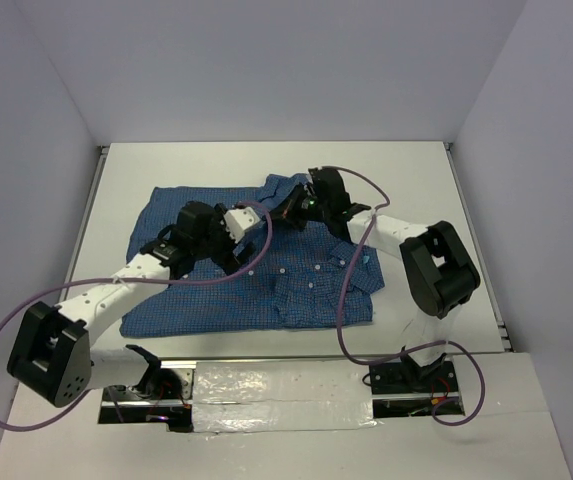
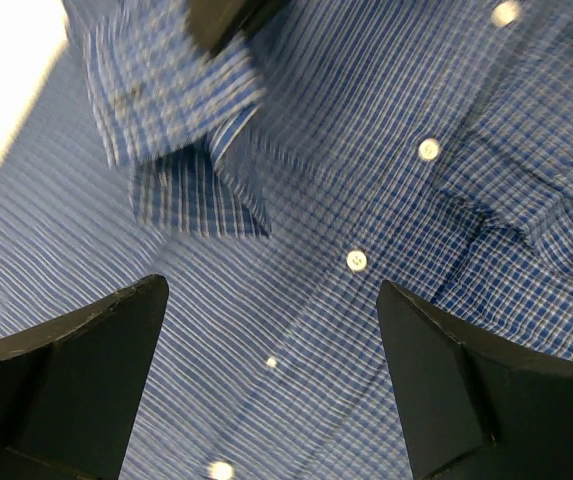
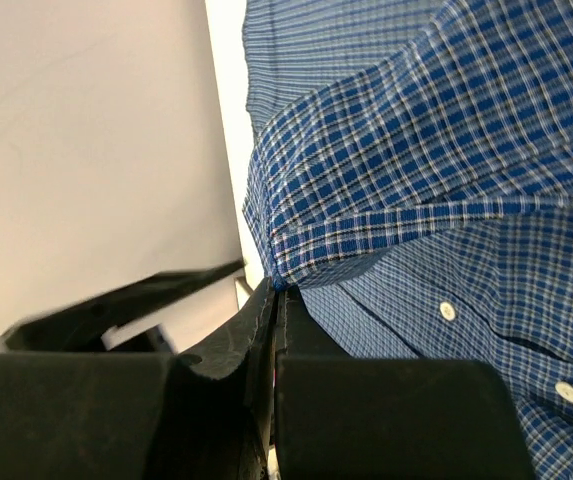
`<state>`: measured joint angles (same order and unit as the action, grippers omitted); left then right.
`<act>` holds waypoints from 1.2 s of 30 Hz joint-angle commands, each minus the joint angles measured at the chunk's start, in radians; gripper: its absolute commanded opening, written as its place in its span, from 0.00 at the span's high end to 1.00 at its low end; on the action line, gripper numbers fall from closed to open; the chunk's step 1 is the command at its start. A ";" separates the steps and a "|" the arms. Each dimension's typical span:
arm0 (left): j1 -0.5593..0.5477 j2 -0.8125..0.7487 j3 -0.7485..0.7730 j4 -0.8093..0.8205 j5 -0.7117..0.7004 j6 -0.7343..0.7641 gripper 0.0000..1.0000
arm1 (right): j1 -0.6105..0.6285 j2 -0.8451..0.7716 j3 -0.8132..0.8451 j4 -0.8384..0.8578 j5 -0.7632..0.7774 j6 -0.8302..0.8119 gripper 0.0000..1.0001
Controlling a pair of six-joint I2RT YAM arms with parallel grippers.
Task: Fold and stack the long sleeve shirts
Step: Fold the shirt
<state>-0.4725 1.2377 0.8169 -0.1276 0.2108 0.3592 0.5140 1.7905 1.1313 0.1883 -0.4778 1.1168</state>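
Observation:
The blue checked long sleeve shirt (image 1: 256, 290) lies spread on the white table, front up, with its white buttons (image 2: 356, 260) showing. My right gripper (image 1: 290, 211) is shut on the end of a sleeve (image 3: 386, 170) and holds it lifted a little off the shirt; in the right wrist view the jaws (image 3: 278, 292) pinch the sleeve's cuff end. My left gripper (image 1: 262, 216) hovers open and empty just left of it, over the button placket below the collar (image 2: 166, 100); its fingers (image 2: 86, 350) stand wide apart. A folded sleeve with its cuff lies at the shirt's right (image 1: 361, 262).
White walls enclose the table on the left, back and right. The table's bare surface (image 1: 216, 165) runs behind the shirt. Purple cables (image 1: 346, 300) loop from both arms over the shirt. A shiny taped strip (image 1: 276, 385) lies along the front edge between the arm bases.

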 commanded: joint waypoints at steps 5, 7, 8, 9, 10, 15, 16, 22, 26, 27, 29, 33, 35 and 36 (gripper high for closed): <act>0.006 0.084 -0.062 0.158 -0.070 -0.279 0.01 | 0.017 -0.049 -0.051 0.071 0.024 0.038 1.00; 0.009 0.129 -0.038 0.154 -0.080 -0.317 0.01 | 0.017 -0.055 -0.056 0.069 0.028 0.035 1.00; 0.009 0.138 -0.033 0.157 -0.071 -0.325 0.01 | 0.017 -0.057 -0.059 0.069 0.030 0.035 1.00; 0.009 0.144 -0.039 0.170 -0.047 -0.335 0.01 | 0.017 -0.062 -0.061 0.072 0.030 0.034 1.00; 0.011 0.158 -0.042 0.215 -0.033 -0.350 0.01 | 0.015 -0.063 -0.062 0.073 0.031 0.034 1.00; 0.015 0.252 -0.032 0.299 -0.037 -0.378 0.01 | 0.017 -0.071 -0.074 0.079 0.027 0.034 1.00; 0.020 0.258 -0.033 0.330 -0.037 -0.370 0.01 | 0.017 -0.071 -0.074 0.077 0.025 0.031 1.00; 0.025 0.296 -0.033 0.431 -0.060 -0.313 0.10 | 0.017 -0.075 -0.091 0.085 0.024 0.031 1.00; 0.025 0.296 -0.035 0.486 -0.036 -0.241 0.21 | 0.018 -0.069 -0.087 0.060 0.019 0.011 1.00; 0.025 0.295 -0.033 0.485 -0.030 -0.230 0.22 | 0.018 -0.071 -0.088 0.057 0.021 0.008 1.00; 0.025 0.295 -0.028 0.480 -0.007 -0.213 0.32 | 0.017 -0.072 -0.088 0.047 0.022 -0.005 1.00; 0.025 0.301 -0.025 0.485 0.004 -0.201 0.81 | 0.017 -0.072 -0.088 0.040 0.018 -0.012 1.00; 0.025 0.290 -0.021 0.477 -0.019 -0.166 1.00 | 0.017 -0.082 -0.088 0.016 0.016 -0.035 1.00; 0.025 0.284 -0.015 0.439 -0.028 -0.142 1.00 | 0.017 -0.086 -0.082 0.002 0.019 -0.049 1.00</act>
<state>-0.4522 1.5352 0.7597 0.3058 0.1829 0.1558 0.5213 1.7638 1.0462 0.2092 -0.4591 1.1118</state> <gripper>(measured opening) 0.036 0.012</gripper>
